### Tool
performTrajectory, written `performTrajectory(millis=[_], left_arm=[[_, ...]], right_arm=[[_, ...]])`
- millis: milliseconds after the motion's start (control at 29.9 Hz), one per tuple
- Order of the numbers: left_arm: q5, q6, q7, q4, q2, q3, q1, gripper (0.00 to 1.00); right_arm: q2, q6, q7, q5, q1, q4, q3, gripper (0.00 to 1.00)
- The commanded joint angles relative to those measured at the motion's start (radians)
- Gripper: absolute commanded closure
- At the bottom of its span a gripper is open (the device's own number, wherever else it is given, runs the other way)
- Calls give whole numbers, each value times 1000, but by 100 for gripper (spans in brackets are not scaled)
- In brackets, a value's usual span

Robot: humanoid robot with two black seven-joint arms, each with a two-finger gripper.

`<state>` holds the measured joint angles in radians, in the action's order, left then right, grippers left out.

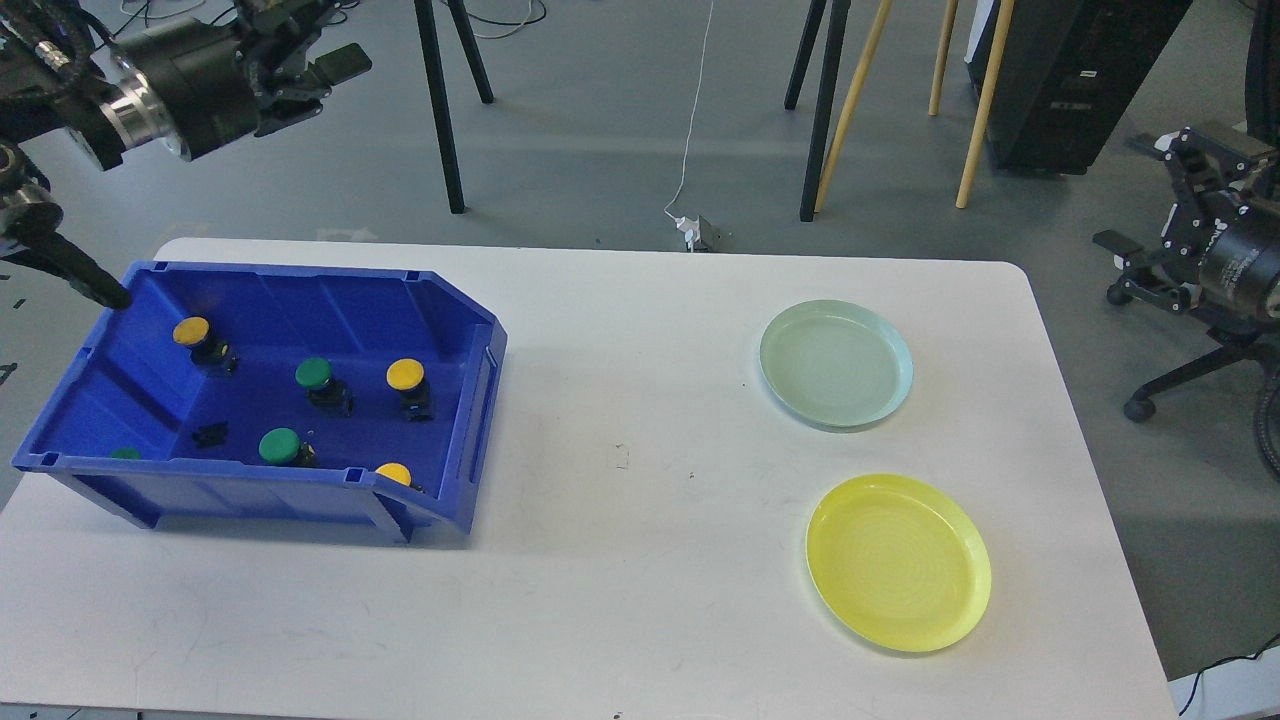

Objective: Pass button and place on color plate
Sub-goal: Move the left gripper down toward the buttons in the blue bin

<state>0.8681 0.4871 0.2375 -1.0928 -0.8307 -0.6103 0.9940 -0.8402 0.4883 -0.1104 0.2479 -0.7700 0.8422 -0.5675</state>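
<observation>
A blue bin [470, 345] stands on the left of the white table. It holds yellow-capped buttons [405, 374] [190, 331] [393, 474] and green-capped buttons [313, 373] [279, 445]; another green cap [125, 453] peeks over the front wall. A pale green plate [835, 365] and a yellow plate [898, 562] lie empty on the right. My left gripper [320, 40] is raised beyond the bin's far side, open and empty. My right gripper [1150, 190] is off the table's right edge, open and empty.
A small black part [210, 434] lies on the bin floor. A black cable [70, 270] of my left arm hangs at the bin's far left corner. Tripod legs [440, 120], wooden poles [975, 110] and a chair base [1190, 380] stand beyond the table.
</observation>
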Motion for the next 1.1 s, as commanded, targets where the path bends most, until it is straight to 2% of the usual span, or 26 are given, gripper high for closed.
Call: performTrajectory(millis=[0, 100, 201, 334, 435, 535, 635, 769, 903, 1070], left_arm=[[-1, 2, 9, -7, -13, -29, 0, 1], [-4, 2, 22, 5, -8, -28, -3, 0], [-6, 2, 22, 82, 28, -26, -14, 0], [-7, 2, 28, 100, 35, -43, -9, 0], [-8, 2, 22, 79, 24, -42, -15, 0], [25, 2, 17, -16, -49, -3, -55, 1], [180, 2, 17, -97, -126, 53, -74, 0], [451, 2, 19, -165, -169, 93, -93, 0], [656, 2, 16, -177, -174, 113, -107, 0], [864, -15, 3, -168, -172, 222, -120, 0]], right_arm=[[3, -2, 0, 1, 0, 0, 0, 1], [3, -2, 0, -1, -3, 0, 0, 1], [1, -2, 0, -1, -5, 0, -2, 1], [1, -2, 0, -1, -5, 0, -14, 1], [1, -2, -2, -1, -3, 0, -21, 1], [1, -1, -2, -1, -3, 0, -22, 1], [1, 0, 0, 1, -6, 0, -20, 1], [3, 0, 0, 1, -23, 0, -18, 1], [6, 0, 0, 2, -23, -2, -18, 1], [3, 0, 0, 8, -28, -3, -17, 1]])
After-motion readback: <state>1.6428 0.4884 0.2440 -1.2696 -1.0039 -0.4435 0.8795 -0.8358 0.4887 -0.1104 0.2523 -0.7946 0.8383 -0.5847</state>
